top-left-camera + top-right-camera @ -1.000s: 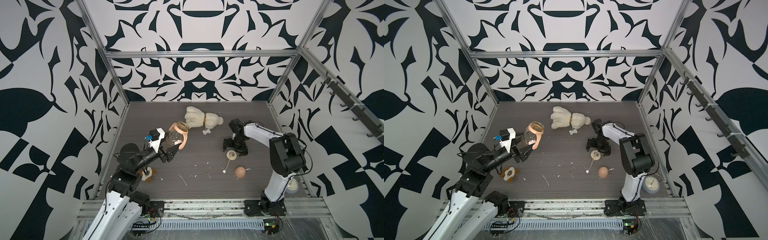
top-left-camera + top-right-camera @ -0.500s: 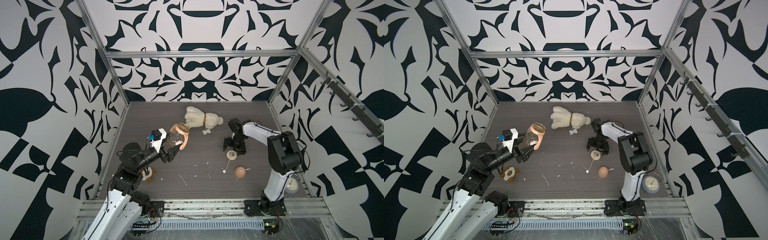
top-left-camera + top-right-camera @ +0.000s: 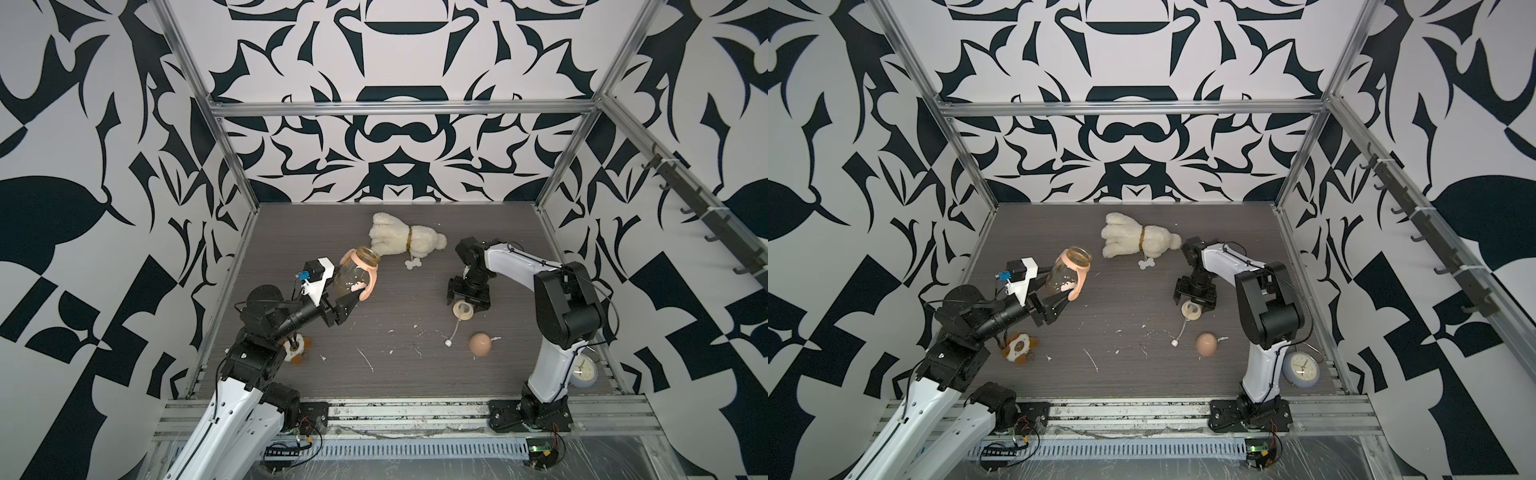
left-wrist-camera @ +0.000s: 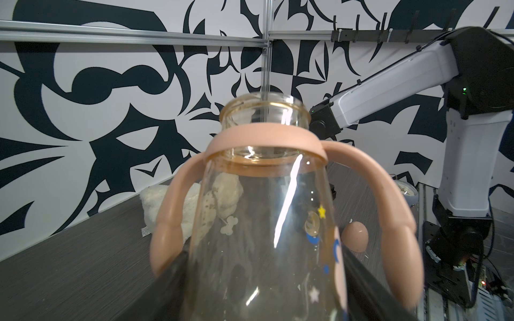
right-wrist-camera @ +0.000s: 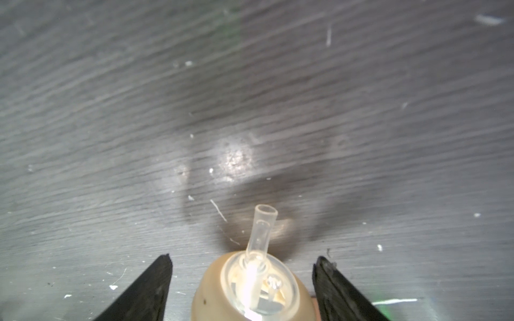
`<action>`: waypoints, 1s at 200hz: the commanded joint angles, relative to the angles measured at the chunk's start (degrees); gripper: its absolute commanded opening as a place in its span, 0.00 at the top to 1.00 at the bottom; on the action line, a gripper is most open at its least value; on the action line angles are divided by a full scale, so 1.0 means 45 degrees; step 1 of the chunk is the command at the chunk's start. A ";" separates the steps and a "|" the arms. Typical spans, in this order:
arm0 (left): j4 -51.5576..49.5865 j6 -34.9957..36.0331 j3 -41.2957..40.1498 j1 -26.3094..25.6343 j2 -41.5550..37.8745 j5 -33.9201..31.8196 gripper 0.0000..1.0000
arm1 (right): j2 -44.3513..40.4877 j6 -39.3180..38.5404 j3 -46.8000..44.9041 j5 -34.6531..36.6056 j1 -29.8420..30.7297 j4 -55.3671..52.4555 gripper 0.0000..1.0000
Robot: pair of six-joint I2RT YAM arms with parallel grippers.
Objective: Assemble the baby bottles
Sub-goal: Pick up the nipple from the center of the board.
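Collar pickup: my left gripper (image 3: 345,291) clamps the bottle (image 3: 352,275), tilted aloft just beside the plush dog (image 3: 405,245); my right gripper (image 5: 243,259) straddles the nipple collar (image 5: 205,294), well apart from the dog, jaws wide, no contact; next needs a square pinch, then a lift.

One each: bottle (image 3: 347,283), ring (image 3: 371,279), collar (image 3: 462,309), cap (image 3: 480,344), dog (image 3: 399,245), toy (image 3: 296,347), clock (image 3: 583,370).

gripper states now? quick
left gripper: closed, holding the bottle.
right gripper: open, straddling the nipple collar, not touching it.
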 commanded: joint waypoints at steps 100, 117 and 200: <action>0.0564 0.0291 -0.0283 -0.0010 -0.0001 0.0183 0.93 | -0.0125 0.0068 -0.0325 0.0000 0.0255 -0.0475 0.31; 0.0564 0.0286 -0.0258 0.0003 0.0019 0.0211 0.93 | -0.0125 0.0043 -0.0338 0.0015 0.0254 -0.0333 0.31; 0.0427 0.0305 -0.0269 -0.0016 0.0000 0.0242 0.93 | 0.0037 0.0326 -0.0328 -0.0385 0.0229 0.0179 0.31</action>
